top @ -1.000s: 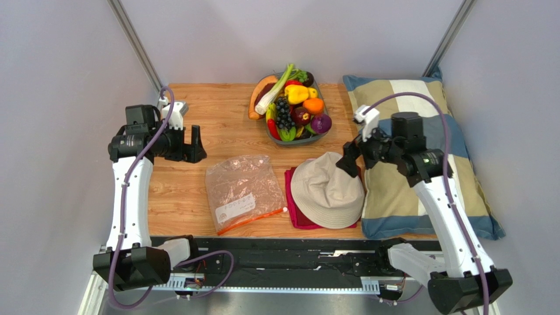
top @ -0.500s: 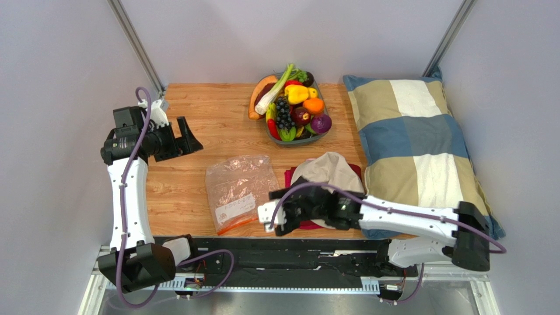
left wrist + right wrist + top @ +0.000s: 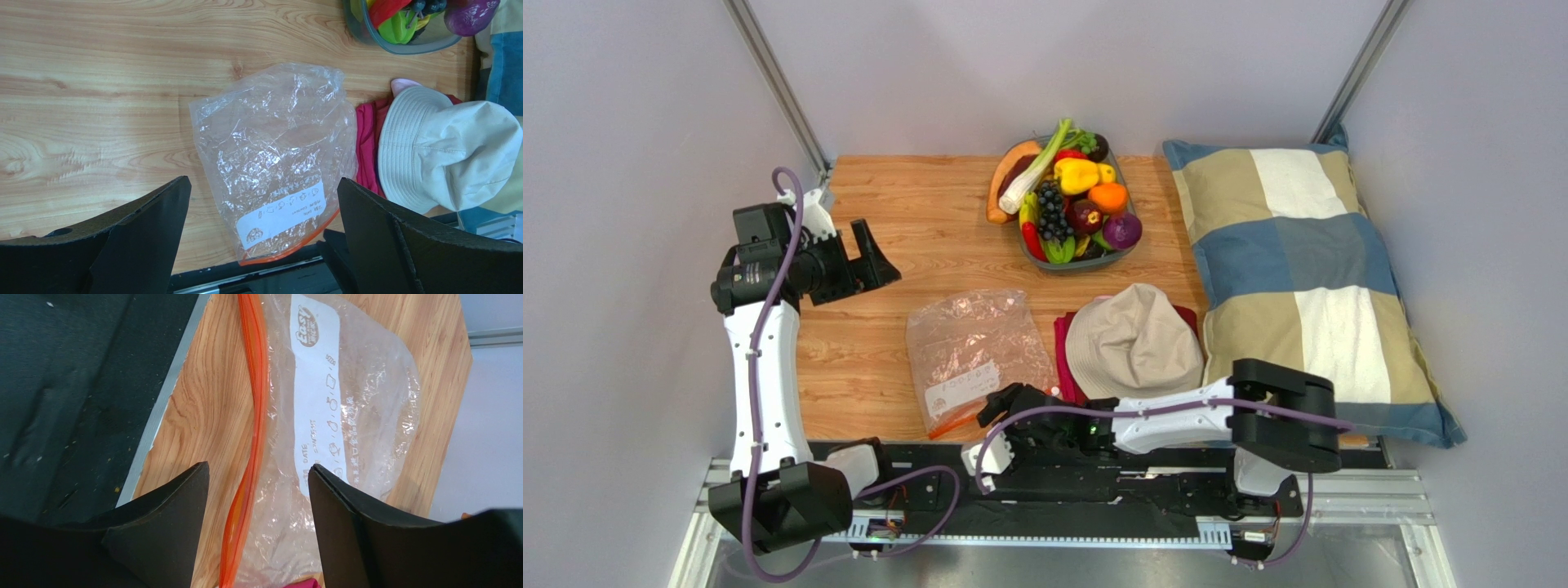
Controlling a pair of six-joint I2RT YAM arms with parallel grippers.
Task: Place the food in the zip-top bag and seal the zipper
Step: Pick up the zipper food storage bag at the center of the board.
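Found right gripper (image 3: 1009,408) gone from beside the hat (image 3: 1136,346), now low at the near edge over the zipper (image 3: 254,410) of the zip-top bag (image 3: 974,349) (fingers spread either side of the strip). Found left gripper (image 3: 864,255) still over the left side of the table.

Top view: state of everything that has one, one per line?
Bag: flat on table, empty.
Zipper: sealed or not, cannot tell.
Food: at the bowl, none bagged.
Left pincer: open, raised, holding nothing.
Right pincer: open, over the zipper.
Hat: lying on red cloth.
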